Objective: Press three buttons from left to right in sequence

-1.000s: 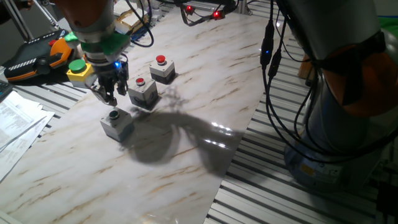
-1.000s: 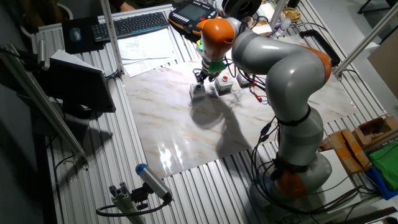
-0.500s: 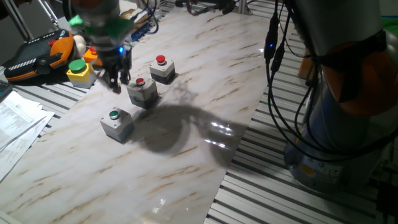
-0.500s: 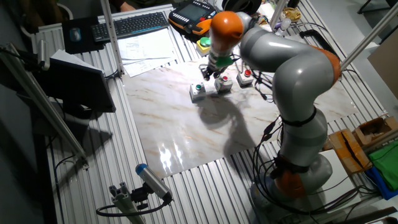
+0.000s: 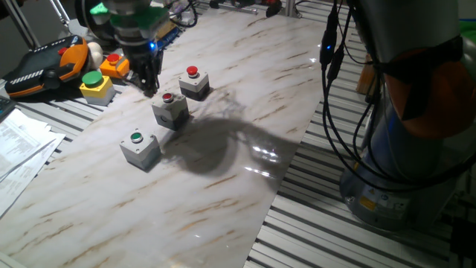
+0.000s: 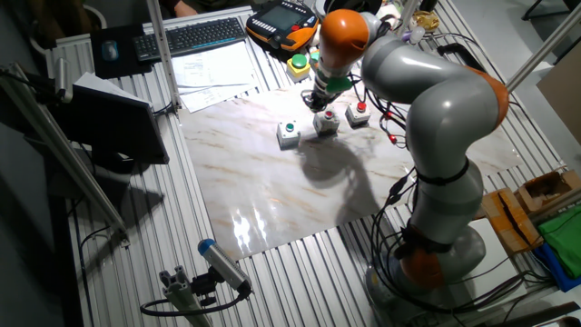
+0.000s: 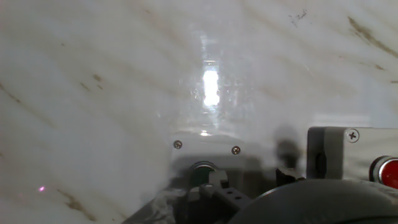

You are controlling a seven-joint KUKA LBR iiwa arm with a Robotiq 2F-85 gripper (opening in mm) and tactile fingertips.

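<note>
Three light-grey cube boxes stand in a diagonal row on the marble board. The left box point(image 5: 140, 149) has a green button point(image 5: 136, 138). The middle box point(image 5: 172, 110) and the right box point(image 5: 195, 83) have red buttons. My gripper point(image 5: 152, 88) hangs above and slightly past the middle box, touching none of them. In the other fixed view my gripper point(image 6: 318, 102) is over the middle box point(image 6: 326, 123), between the green-button box point(image 6: 289, 134) and the right box point(image 6: 359, 113). The hand view shows the green-button box point(image 7: 205, 152) and the middle box point(image 7: 348, 152). No view shows the gap between the fingertips.
A yellow box with a big green button point(image 5: 94, 83) and an orange box with a red button point(image 5: 114, 64) stand off the board at the far left. A pendant point(image 5: 37, 67) and papers point(image 5: 18, 145) lie on the slatted table point(image 5: 312, 216). The arm's base point(image 6: 427, 245) and cables stand to the right.
My gripper has risen off the green-button box and moved back and right, towards the middle red-button box. The boxes have not moved.
</note>
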